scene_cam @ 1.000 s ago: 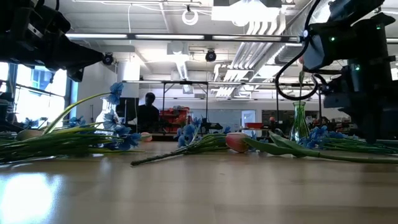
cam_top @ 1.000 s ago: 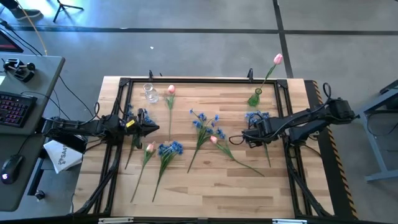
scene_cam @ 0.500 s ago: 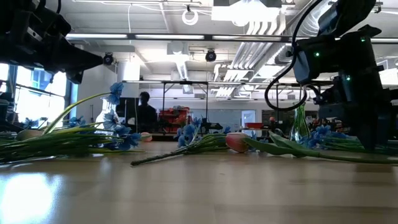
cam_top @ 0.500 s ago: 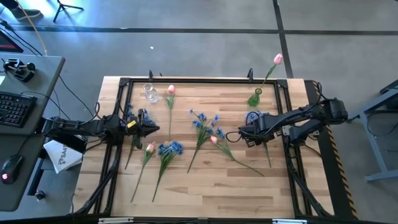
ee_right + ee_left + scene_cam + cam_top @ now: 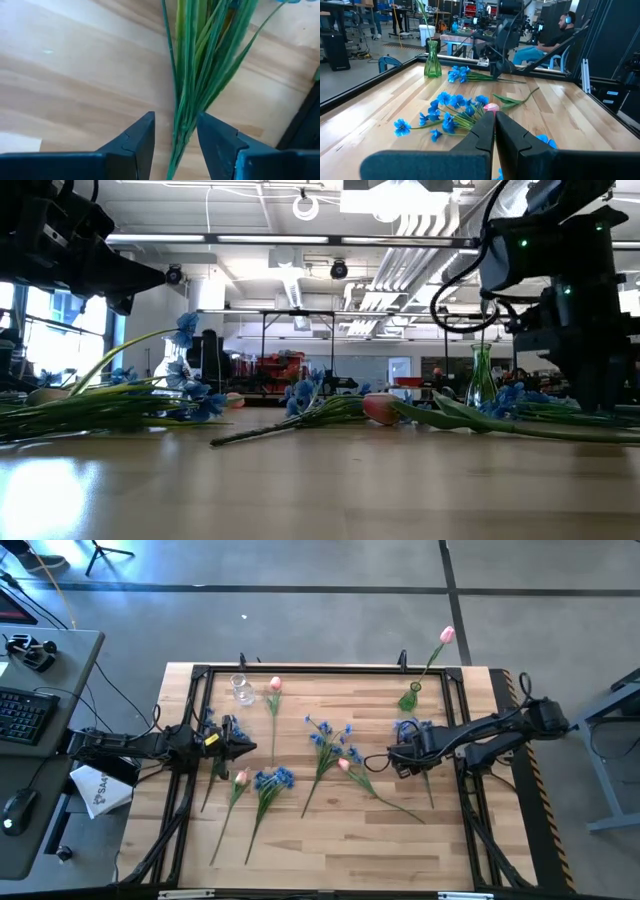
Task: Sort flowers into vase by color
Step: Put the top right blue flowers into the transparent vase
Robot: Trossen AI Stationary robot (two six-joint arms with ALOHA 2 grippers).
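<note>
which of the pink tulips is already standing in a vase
The pink tulip in the green vase at the table's far right; the other pink tulips lie flat on the wood.

A workshop room around a wooden table [image 5: 300, 830].
Grey concrete floor [image 5: 330, 610] surrounds it; a side desk holds a keyboard [image 5: 22, 712] and mouse [image 5: 14, 810]. Ceiling lights [image 5: 420, 220], pipes and a bright window [image 5: 60, 320] show beyond; a seated person [image 5: 555, 37] wears headphones.

We see two dark, slim jointed arms with looping black cables. Our right gripper [image 5: 175, 145] has matte black wedge fingers — the left gripper [image 5: 494, 131] matches.
</note>
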